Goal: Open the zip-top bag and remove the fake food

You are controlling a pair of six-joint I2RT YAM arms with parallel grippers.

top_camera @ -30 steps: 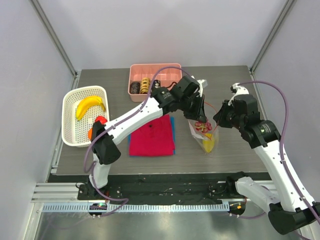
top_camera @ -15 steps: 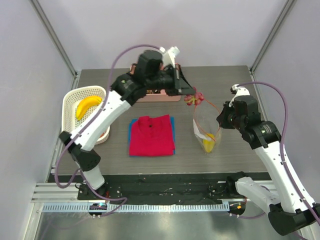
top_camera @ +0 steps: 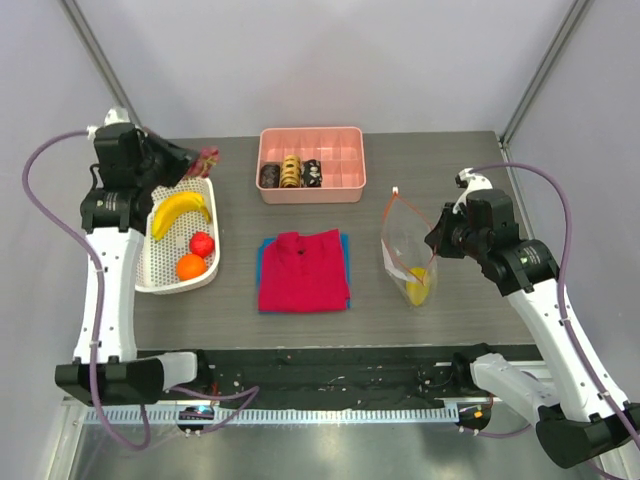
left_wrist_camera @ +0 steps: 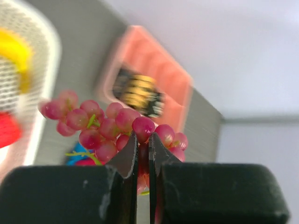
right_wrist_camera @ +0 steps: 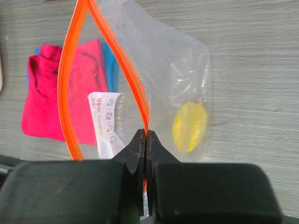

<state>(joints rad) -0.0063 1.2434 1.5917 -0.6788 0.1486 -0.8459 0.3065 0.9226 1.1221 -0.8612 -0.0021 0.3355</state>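
Observation:
The zip-top bag stands upright at the right of the table, its orange zip strip spread open. My right gripper is shut on one side of that strip. A yellow fake food piece and a white paper slip lie inside the bag. My left gripper is shut on a bunch of pink-red plastic grapes, which hangs above the far corner of the white basket. In the basket lie a yellow banana, a red fruit and an orange ball.
A folded red shirt lies on a blue cloth in the middle of the table. A pink tray with brown and dark ring pieces stands at the back. Grey walls enclose the table on three sides.
My left arm has swung from the bag's mouth far to the left, carrying the grapes over the basket. The right gripper has kept its hold on the bag.

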